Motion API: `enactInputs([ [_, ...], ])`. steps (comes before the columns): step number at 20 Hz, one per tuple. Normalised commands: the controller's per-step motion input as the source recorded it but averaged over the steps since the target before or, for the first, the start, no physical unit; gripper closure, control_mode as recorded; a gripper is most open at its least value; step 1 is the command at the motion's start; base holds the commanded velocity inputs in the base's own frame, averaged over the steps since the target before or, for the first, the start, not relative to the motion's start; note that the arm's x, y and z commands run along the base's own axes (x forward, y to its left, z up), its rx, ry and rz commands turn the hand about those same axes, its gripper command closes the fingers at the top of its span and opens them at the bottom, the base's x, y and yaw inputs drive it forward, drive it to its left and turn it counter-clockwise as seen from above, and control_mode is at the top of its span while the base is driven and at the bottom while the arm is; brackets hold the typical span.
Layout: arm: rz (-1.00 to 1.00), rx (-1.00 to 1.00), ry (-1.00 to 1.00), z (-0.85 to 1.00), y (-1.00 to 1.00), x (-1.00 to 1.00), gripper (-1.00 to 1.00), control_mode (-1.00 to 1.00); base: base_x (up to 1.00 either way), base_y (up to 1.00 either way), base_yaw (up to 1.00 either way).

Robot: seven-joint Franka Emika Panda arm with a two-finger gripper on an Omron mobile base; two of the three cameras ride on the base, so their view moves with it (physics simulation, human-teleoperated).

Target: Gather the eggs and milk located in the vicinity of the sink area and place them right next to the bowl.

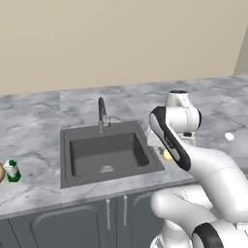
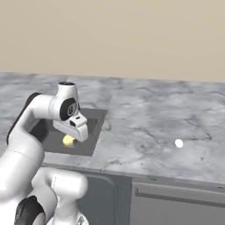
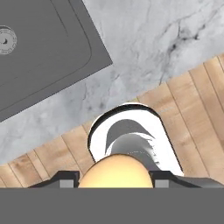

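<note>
Holding one yellowish egg (image 3: 115, 171) between widely parted jaws, my gripper (image 2: 70, 139) hangs above the right rim of the sink (image 1: 107, 152), the egg showing as a yellow spot under the hand (image 1: 167, 155). I count two eggs: the held one and a white one (image 2: 179, 143) lying on the counter (image 2: 149, 127) well off to the gripper's right. I also count one milk carton (image 1: 12, 170) far to its left beyond the sink, and one sink.
</note>
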Motion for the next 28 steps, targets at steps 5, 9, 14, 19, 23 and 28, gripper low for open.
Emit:
enactInputs([
  [5, 0.0, 0.0, 0.0, 0.0, 0.0, 0.0, 1.0, 1.0, -0.04, 1.0, -0.07],
  [9, 0.0, 0.0, 0.0, 0.0, 0.0, 0.0, 1.0, 1.0, 0.0, 1.0, -0.03],
  [14, 0.0, 0.0, 0.0, 0.0, 0.0, 0.0, 1.0, 1.0, 0.0, 1.0, 0.0],
  [19, 0.0, 0.0, 0.0, 0.0, 0.0, 0.0, 1.0, 1.0, 0.0, 1.0, 0.0],
  [23, 0.0, 0.0, 0.0, 0.0, 0.0, 0.0, 1.0, 1.0, 0.0, 0.98, 0.0],
  [28, 0.0, 0.01, -0.01, -0.04, 0.05, 0.0, 1.0, -1.0, 0.0, 0.29, 0.0],
])
